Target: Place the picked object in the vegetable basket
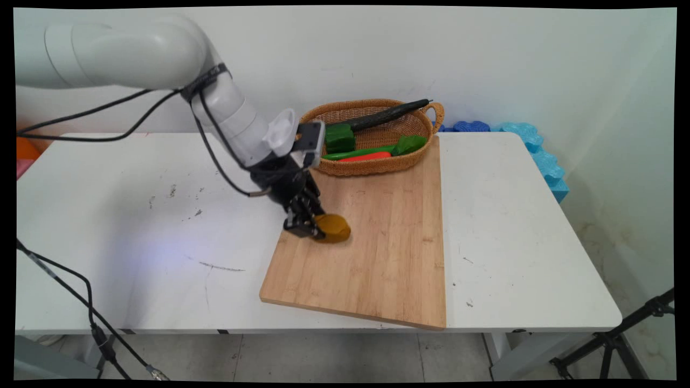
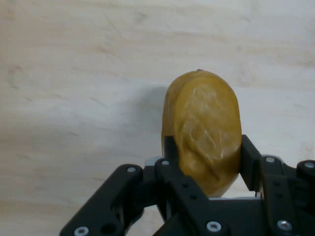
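From above the desk (image 1: 135, 226), the gripper (image 1: 312, 229) is clamped on a brown potato (image 1: 334, 227) low over the wooden cutting board's (image 1: 377, 258) left part. Through the hand camera, the potato (image 2: 204, 130) sits between the fingers (image 2: 248, 162), yellowish-brown, oval, glossy.

Yellow-brown potato (image 2: 204, 130) between fingers (image 2: 170, 150)
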`<state>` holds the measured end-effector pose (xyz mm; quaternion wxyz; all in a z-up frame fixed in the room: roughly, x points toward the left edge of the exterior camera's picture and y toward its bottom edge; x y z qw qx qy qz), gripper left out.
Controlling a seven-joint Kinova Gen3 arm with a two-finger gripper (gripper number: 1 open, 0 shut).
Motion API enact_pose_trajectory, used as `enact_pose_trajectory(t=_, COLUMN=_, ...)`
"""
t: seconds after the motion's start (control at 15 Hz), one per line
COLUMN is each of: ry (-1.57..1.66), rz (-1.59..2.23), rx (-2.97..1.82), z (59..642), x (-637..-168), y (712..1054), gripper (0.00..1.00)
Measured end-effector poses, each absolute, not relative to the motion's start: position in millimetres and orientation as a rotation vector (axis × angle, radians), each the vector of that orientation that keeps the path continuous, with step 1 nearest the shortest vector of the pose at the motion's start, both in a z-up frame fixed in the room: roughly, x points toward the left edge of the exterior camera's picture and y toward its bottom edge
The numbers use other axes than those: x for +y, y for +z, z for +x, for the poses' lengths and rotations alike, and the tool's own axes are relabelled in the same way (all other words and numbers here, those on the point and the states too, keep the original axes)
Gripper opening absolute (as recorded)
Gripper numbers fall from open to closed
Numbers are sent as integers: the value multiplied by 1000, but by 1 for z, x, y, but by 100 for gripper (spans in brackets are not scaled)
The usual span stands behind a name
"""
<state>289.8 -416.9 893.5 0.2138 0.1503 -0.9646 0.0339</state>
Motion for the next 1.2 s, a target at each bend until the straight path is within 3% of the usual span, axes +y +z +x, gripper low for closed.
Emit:
enact_pose_trajectory(t=0.67, ry=263, rz=476, rx=-2635, z=293, x=-493, y=952, gripper=0)
enact_pose_trajectory(t=1.2, ry=383, rz=507, rx=-2605, z=288, x=-563, y=956, gripper=0)
